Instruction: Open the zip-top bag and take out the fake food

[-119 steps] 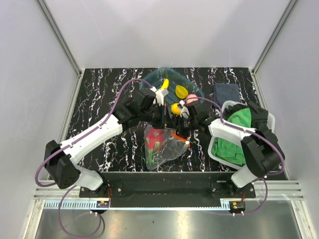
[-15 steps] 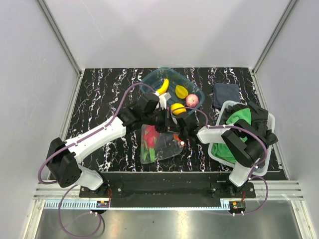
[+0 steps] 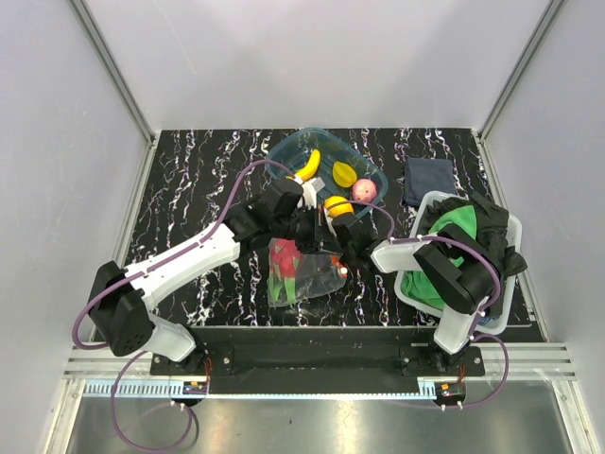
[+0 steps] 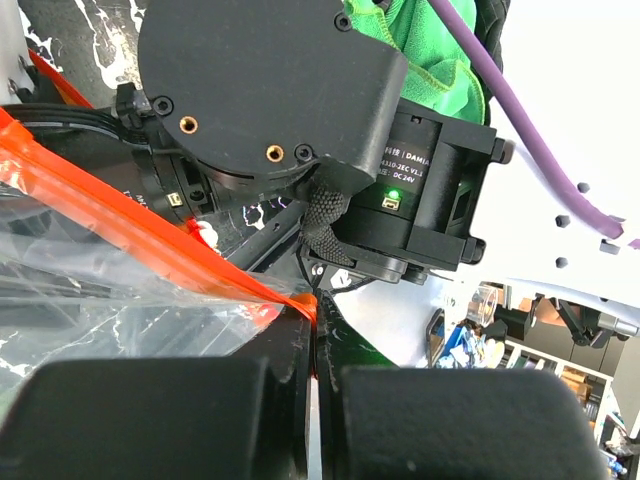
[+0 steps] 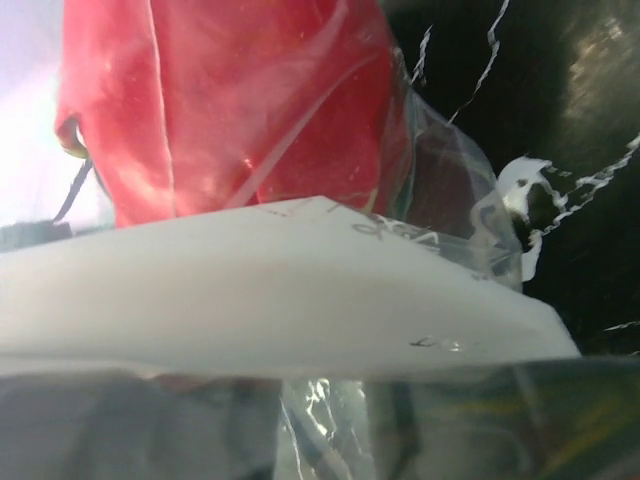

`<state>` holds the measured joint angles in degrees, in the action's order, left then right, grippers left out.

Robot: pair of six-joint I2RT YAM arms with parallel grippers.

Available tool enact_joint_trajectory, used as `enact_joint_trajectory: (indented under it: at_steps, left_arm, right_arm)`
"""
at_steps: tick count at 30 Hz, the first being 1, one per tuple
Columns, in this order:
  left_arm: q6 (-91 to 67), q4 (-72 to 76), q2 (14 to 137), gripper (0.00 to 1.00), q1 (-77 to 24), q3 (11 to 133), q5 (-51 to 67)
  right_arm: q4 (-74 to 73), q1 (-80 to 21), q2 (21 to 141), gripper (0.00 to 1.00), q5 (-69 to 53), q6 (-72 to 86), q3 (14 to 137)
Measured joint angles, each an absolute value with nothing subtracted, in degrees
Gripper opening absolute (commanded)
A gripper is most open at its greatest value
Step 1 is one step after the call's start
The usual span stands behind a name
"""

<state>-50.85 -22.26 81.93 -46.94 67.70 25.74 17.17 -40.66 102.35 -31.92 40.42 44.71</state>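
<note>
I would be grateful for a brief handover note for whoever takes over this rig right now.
The left hand is shut, pinching the red-orange zip strip of the zip-top bag.
The right hand is at the bag's mouth, against the plastic; open or shut cannot be told.
Done: the banana, yellow pieces and pinkish ball lie in the teal tray.
Left: the red-pink fruit is inside the bag; take it out.
</note>
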Motion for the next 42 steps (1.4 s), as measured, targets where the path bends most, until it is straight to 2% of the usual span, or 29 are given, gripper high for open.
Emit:
enact_joint_trajectory:
  at_steps: [5,13,14,24,36,42]
  left_arm:
    - [-51.09,-21.47,81.91,0.0,-46.96,67.16,25.82]
    - [-51.07,-20.91,81.87,0.0,-47.03,67.02,25.91]
    - [-51.07,-20.88,81.87,0.0,-47.03,67.02,25.96]
    - [-50.83,-20.78,81.71,0.0,-47.24,67.02,26.55]
    - [-48.73,-21.8,76.14,0.0,-45.08,65.39,25.06]
    - [-47.81,-23.55,73.69,0.0,-42.63,63.94,24.67]
  right_arm:
    - [18.37,-40.66,103.09,0.15,-30.48,40.8,44.64]
    - [16.19,-40.1,102.98,0.04,-30.0,38.15,44.71]
    - [15.42,-40.01,102.54,0.0,-29.85,37.5,44.71]
    - [7.4,-38.81,98.39,0.0,-27.94,31.99,44.73]
    - [-9.67,-38.59,86.94,0.0,-28.21,25.26,49.12]
    - [-13.67,-38.57,82.37,0.0,-29.89,25.5,51.29]
